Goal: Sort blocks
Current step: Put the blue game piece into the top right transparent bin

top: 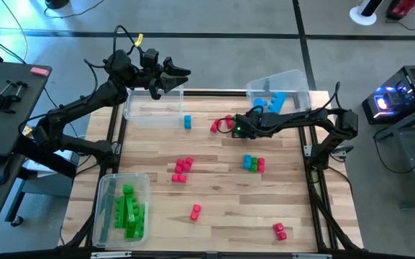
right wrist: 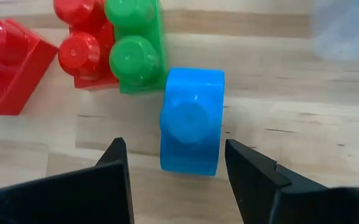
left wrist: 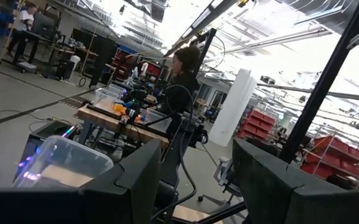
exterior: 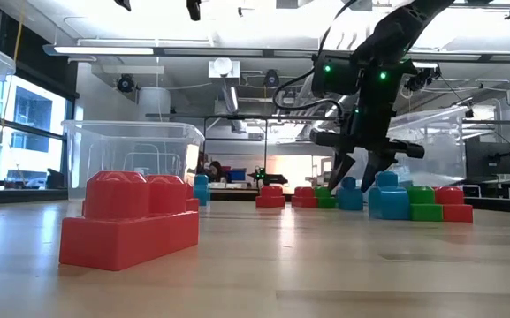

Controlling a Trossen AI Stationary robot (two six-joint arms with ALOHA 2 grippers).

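My right gripper [right wrist: 176, 165] is open and hangs low over a small blue block [right wrist: 191, 121] that stands on the wood; its fingers stand on either side of the block without touching it. Next to the block lie a green block [right wrist: 134, 46] and red blocks [right wrist: 83, 46]. In the high view this gripper [top: 230, 125] is near the table's far middle, and in the low view [exterior: 362, 172] it hovers just over the blue block [exterior: 350, 194]. My left gripper [top: 170, 75] is open and raised over the far-left clear bin [top: 153, 108], facing the room [left wrist: 198, 186].
A clear bin [top: 293, 80] at the far right holds blue blocks, and one [top: 106, 208] at the near left holds green blocks. Loose blocks lie about: blue [top: 187, 122], red [top: 182, 169], red [top: 195, 211], red [top: 280, 230], and a blue, green and red cluster [top: 253, 164]. People show in the room behind.
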